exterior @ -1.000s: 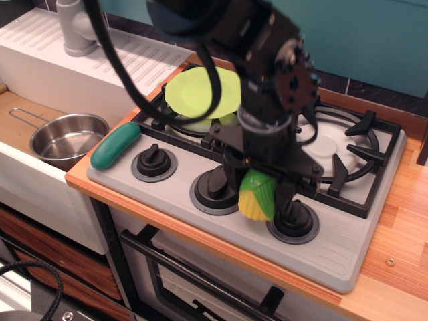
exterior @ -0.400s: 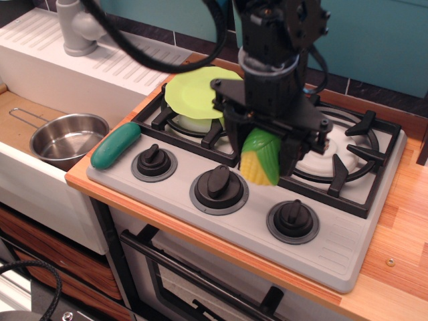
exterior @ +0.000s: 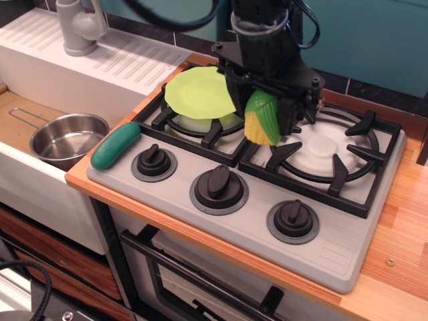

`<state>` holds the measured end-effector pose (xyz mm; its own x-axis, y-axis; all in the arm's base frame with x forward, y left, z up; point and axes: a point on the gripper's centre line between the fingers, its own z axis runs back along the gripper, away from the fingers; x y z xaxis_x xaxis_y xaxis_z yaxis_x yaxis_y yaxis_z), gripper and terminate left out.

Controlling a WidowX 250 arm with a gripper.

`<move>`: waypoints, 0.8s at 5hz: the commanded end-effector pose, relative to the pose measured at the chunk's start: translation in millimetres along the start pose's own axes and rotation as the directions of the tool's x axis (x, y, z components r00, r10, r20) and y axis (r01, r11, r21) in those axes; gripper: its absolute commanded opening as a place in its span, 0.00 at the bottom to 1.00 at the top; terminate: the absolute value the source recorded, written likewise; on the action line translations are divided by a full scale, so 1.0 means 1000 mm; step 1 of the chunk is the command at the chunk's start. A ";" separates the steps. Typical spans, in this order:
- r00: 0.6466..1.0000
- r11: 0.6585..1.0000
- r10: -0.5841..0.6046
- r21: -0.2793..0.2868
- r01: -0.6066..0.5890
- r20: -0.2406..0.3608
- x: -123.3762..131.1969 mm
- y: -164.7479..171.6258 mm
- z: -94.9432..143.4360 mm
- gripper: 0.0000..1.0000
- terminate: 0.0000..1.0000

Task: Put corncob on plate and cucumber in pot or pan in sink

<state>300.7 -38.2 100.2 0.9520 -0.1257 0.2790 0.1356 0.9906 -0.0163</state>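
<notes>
My gripper (exterior: 262, 120) is shut on the corncob (exterior: 261, 120), yellow kernels down and green husk up, and holds it above the stove grates just right of the lime-green plate (exterior: 197, 93). The plate lies on the back left burner. The dark green cucumber (exterior: 116, 146) lies at the stove's front left corner. The steel pot (exterior: 69, 138) with its wire handle sits in the sink (exterior: 27, 174) at the left.
Three black knobs (exterior: 219, 184) line the stove's front. The right burner (exterior: 326, 148) has black grates. A ribbed white drainboard (exterior: 100, 63) and grey tap (exterior: 79, 27) are at the back left. A wooden counter (exterior: 401, 254) lies at the right.
My gripper has lifted the corncob from over the front knobs and carried it back and up, toward the plate. The cucumber, pot and plate have not moved.
</notes>
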 end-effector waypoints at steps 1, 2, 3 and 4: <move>0.998 0.999 -0.030 -0.008 0.031 0.056 0.046 0.032 0.000 0.00 0.00; 0.997 0.999 -0.046 -0.007 0.047 0.058 0.054 0.052 -0.007 0.00 0.00; 0.998 0.999 -0.035 -0.007 0.035 0.044 0.058 0.069 -0.008 0.00 0.00; 0.999 1.000 -0.030 -0.005 0.030 0.038 0.058 0.085 -0.008 0.00 0.00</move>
<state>361.5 37.4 88.2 0.9515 -0.1471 0.2700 0.1621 0.9862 -0.0340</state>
